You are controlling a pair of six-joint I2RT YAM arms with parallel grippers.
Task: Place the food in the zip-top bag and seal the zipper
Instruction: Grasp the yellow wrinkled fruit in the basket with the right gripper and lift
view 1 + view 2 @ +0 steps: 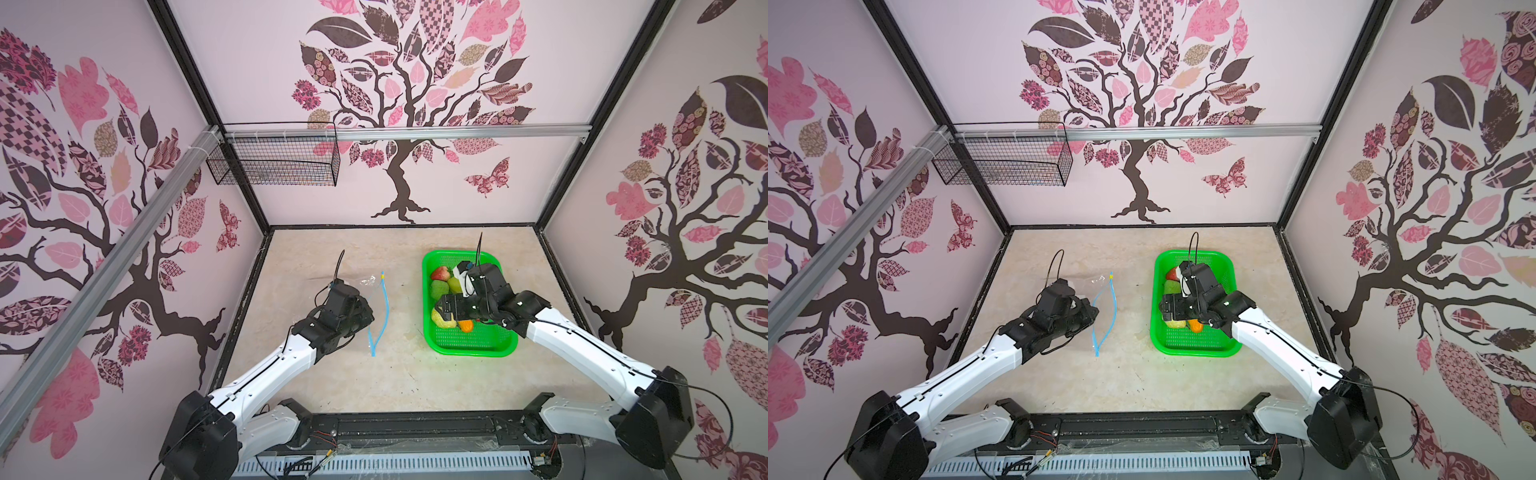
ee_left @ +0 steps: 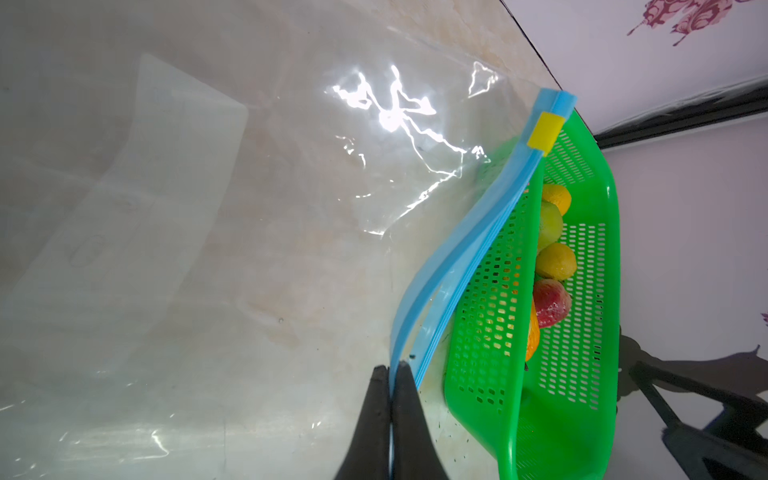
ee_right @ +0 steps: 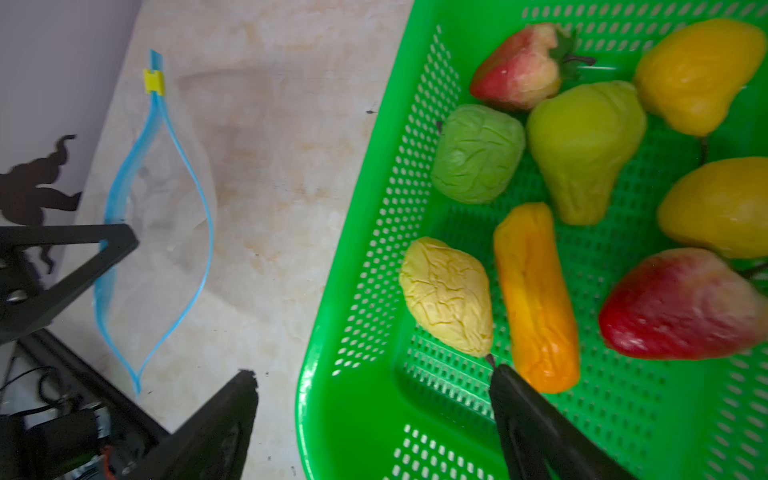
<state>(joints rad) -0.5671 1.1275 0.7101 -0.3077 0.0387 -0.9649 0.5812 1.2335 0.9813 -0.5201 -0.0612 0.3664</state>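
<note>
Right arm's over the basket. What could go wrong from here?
The open right gripper straddles the green basket wall; closing could catch it instead of the bumpy yellow piece. The left gripper pinches one zipper lip only; the zip-top bag mouth is narrow, so food may miss.

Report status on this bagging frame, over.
Left gripper shut on zipper, bag mouth open. Right gripper open over basket. Food all in basket, bag empty. Nothing between them.
</note>
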